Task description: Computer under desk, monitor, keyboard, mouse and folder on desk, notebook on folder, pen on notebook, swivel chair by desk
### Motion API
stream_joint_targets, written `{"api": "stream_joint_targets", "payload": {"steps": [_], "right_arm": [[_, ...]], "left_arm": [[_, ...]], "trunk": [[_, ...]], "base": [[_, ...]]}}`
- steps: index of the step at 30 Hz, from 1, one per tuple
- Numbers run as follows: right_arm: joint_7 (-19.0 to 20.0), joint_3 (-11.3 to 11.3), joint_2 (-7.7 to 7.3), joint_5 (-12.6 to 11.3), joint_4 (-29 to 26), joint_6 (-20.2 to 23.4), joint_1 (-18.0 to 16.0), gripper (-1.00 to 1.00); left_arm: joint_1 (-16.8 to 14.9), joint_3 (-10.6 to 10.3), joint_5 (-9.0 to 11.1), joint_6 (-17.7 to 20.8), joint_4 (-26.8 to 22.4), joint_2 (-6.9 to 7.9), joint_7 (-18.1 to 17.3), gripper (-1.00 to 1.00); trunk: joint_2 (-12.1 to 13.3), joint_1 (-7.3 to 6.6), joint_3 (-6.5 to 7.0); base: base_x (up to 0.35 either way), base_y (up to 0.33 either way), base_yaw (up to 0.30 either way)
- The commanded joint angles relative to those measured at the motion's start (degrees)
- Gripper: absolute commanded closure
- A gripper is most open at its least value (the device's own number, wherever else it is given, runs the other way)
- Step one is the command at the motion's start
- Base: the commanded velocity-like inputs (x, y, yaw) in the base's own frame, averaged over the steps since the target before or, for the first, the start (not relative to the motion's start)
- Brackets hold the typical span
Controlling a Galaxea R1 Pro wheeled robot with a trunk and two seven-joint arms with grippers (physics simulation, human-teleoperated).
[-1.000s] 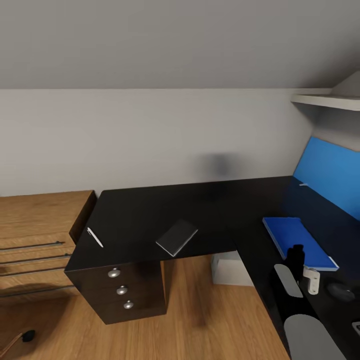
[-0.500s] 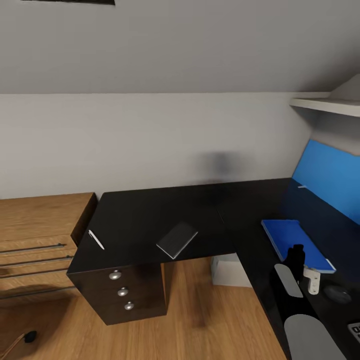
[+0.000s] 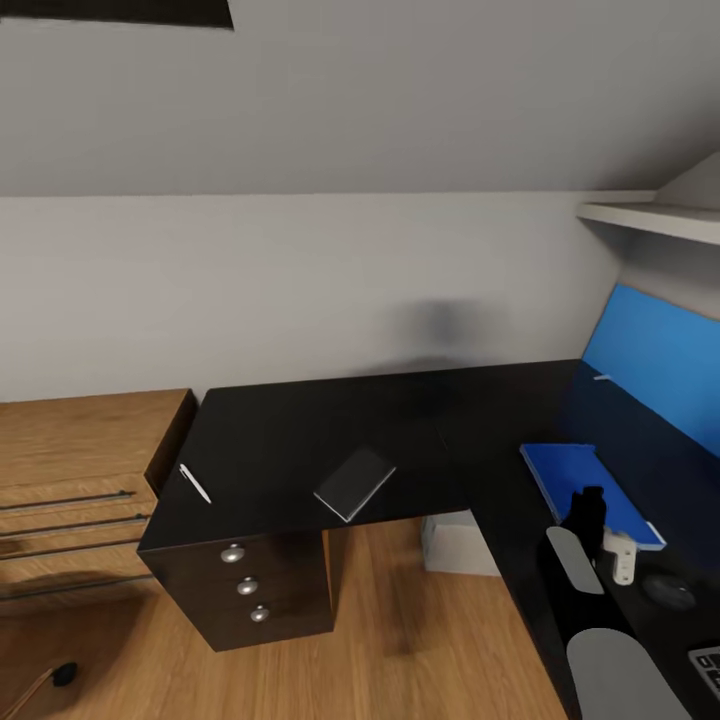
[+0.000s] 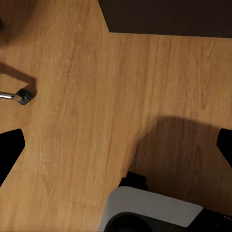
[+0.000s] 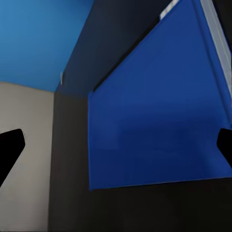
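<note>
The worktop (image 3: 300, 440) looked smooth, faintly glossy black; its drawer knobs (image 3: 233, 552) shone like metal. The floor (image 3: 400, 640) and cabinet (image 3: 80, 440) showed wood grain.

My right gripper (image 3: 590, 505) hovers with fingers spread above the flat bright blue folder (image 3: 590, 490); black desktop (image 3: 300, 440) beyond lies bare except the dark notebook (image 3: 354, 483) and white pen (image 3: 194, 483).
</note>
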Motion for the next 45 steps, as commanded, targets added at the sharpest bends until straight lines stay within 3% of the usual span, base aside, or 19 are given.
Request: {"api": "stream_joint_targets", "payload": {"steps": [1,7,9,10,19,20,21,23,26,30,32,37,40,45], "right_arm": [[-0.16,0.3,0.02,-0.17,-0.06,0.09,-0.03,-1.0],[0.12,4.15,0.38,0.05,-0.06,1.52,0.1,-1.0],[0.17,6.65,0.45,0.27,-0.07,1.65,0.15,-1.0],[0.18,11.21,0.56,0.34,-0.03,1.86,0.5,-1.0],[0.1,19.1,1.94,0.25,0.02,3.42,1.95,-1.0],[0.08,20.52,2.15,0.2,0.05,4.34,2.12,-1.0],[0.09,23.41,2.58,0.0,0.2,10.54,2.45,-1.0],[0.14,23.99,3.17,-0.07,0.24,15.27,2.79,-1.0],[0.19,24.35,5.33,-0.16,0.31,21.8,3.33,-1.0],[0.21,24.78,7.51,-0.16,0.64,24.61,4.17,-1.0],[0.26,27.04,9.0,-0.15,1.47,25.6,4.66,-1.0],[0.38,33.28,9.65,-0.15,2.01,29.95,4.88,-1.0],[0.85,34.66,9.93,-0.22,2.04,31.35,4.96,-1.0],[2.33,34.89,9.94,-0.25,2.04,31.7,4.98,-1.0]], "left_arm": [[-0.04,-0.45,0.54,-0.22,0.01,0.07,0.39,-1.0],[-0.04,-0.26,0.64,-0.16,0.19,0.07,0.37,-1.0],[-0.04,-0.2,0.65,-0.15,0.21,0.07,0.37,-1.0],[-0.04,-0.16,0.65,-0.15,0.22,0.12,0.37,-1.0],[-0.04,-0.13,0.67,-0.16,0.23,0.16,0.37,-1.0],[-0.04,-0.11,0.7,-0.19,0.23,0.16,0.37,-1.0],[-0.04,-0.08,0.69,-0.21,0.23,0.16,0.37,-1.0],[-0.04,-0.07,0.72,-0.22,0.23,0.16,0.37,-1.0],[-0.04,-0.06,0.73,-0.18,0.23,0.16,0.37,-1.0],[-0.04,-0.05,0.74,-0.15,0.23,0.18,0.37,-1.0],[-0.04,-0.05,0.74,-0.15,0.23,0.22,0.37,-1.0],[-0.04,-0.05,0.74,-0.14,0.23,0.24,0.45,-1.0],[-0.04,-0.05,0.74,-0.14,0.23,0.25,0.46,-1.0],[-0.04,-0.05,0.74,-0.14,0.23,0.25,0.46,-1.0]], "trunk": [[0.38,-0.22,0.13],[0.38,-0.22,0.13],[0.38,-0.22,0.13],[0.38,-0.22,0.13],[0.38,-0.22,0.13],[0.38,-0.22,0.13],[0.38,-0.22,0.13],[0.38,-0.22,0.13],[0.38,-0.22,0.13],[0.38,-0.22,0.13],[0.38,-0.22,0.13],[0.38,-0.22,0.13],[0.38,-0.22,0.13],[0.38,-0.22,0.13]], "base": [[0.0,0.0,0.0],[0.0,0.0,0.0],[0.0,0.0,0.0],[0.0,0.0,0.0],[0.0,0.0,0.0],[0.0,0.0,0.0],[0.0,0.0,0.0],[0.0,0.0,0.0],[0.0,0.0,0.0],[0.0,0.0,0.0],[0.0,0.0,0.0],[0.0,0.0,0.0],[0.0,0.0,0.0],[0.0,0.0,0.0]]}}
